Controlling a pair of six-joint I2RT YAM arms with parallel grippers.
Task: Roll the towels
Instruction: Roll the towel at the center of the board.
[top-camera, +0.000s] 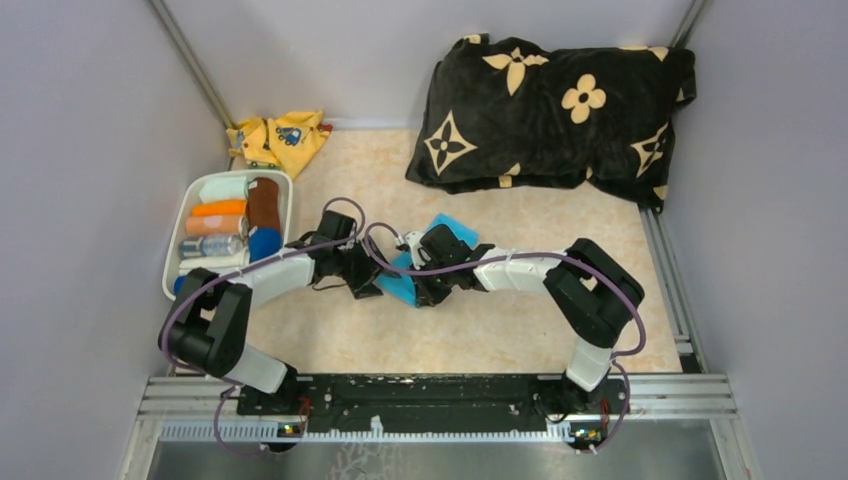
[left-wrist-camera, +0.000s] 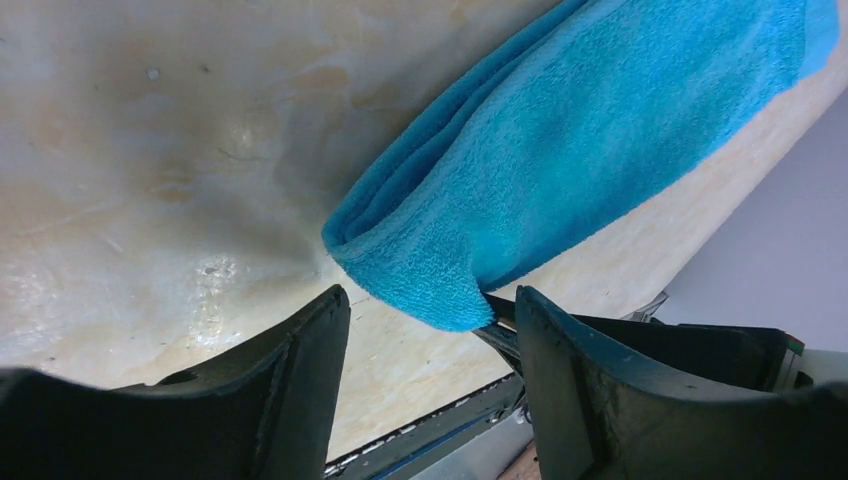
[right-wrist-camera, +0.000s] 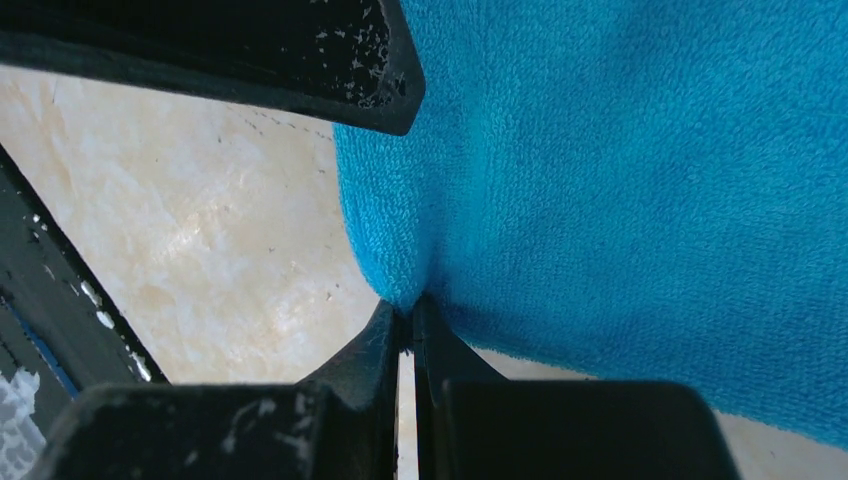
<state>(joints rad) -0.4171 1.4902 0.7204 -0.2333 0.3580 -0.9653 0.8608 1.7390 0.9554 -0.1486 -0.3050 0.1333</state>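
**Light cyan towel (top-camera: 446, 226) at the middle of the desk (top-camera: 500, 330), both arms at its near end.**

In the top view the towel's long axis runs from 1 o'clock to 7 o'clock, and the arms meet at the 7 o'clock end. The right jaws are clenched on the folded edge there, with cloth pinched at their tips. The left jaws are released and spread, and the folded end lies at 12 o'clock just between their tips; contact cannot be told. Judgement: the left jaws are placed to take the other side of that end, so a roll would travel toward 1 o'clock. Bare desk lies open at 5 o'clock. The tray (top-camera: 287, 182) sits near at 9 o'clock, and the black cushion (top-camera: 560, 110) is close by at 1 o'clock.
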